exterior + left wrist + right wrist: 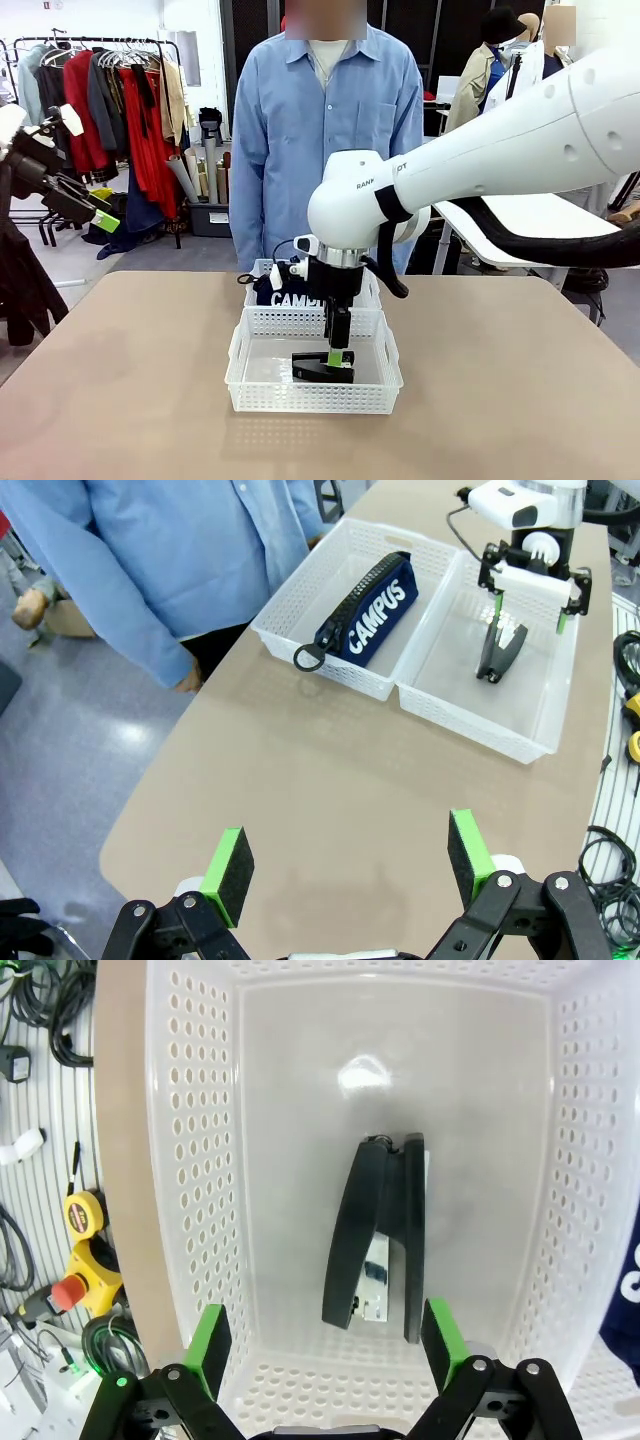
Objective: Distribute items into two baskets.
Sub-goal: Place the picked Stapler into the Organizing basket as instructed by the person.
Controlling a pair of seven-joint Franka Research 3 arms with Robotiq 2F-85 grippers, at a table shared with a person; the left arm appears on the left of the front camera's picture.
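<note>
Two white lattice baskets stand end to end in the middle of the table. In the near basket [312, 400] [195, 1160] the small black stapler [322, 368] [375, 1240] [498, 650] lies on the floor, tipped on its side. My right gripper [338, 348] [325, 1345] [527, 605] hangs open just above the stapler, its green pads [208, 1345] on either side and clear of it. The far basket [262, 270] [330, 670] holds the navy CAMPUS pouch [290, 298] [372, 615]. My left gripper [347, 865] [100, 216] is open with nothing in it, raised off the table's left side.
A person in a blue shirt [320, 120] stands at the far edge behind the baskets, one hand [185, 680] hanging by the table. Cables, a yellow tape measure [82, 1215] and a red stop button [62, 1293] lie beyond the table edge beside the near basket.
</note>
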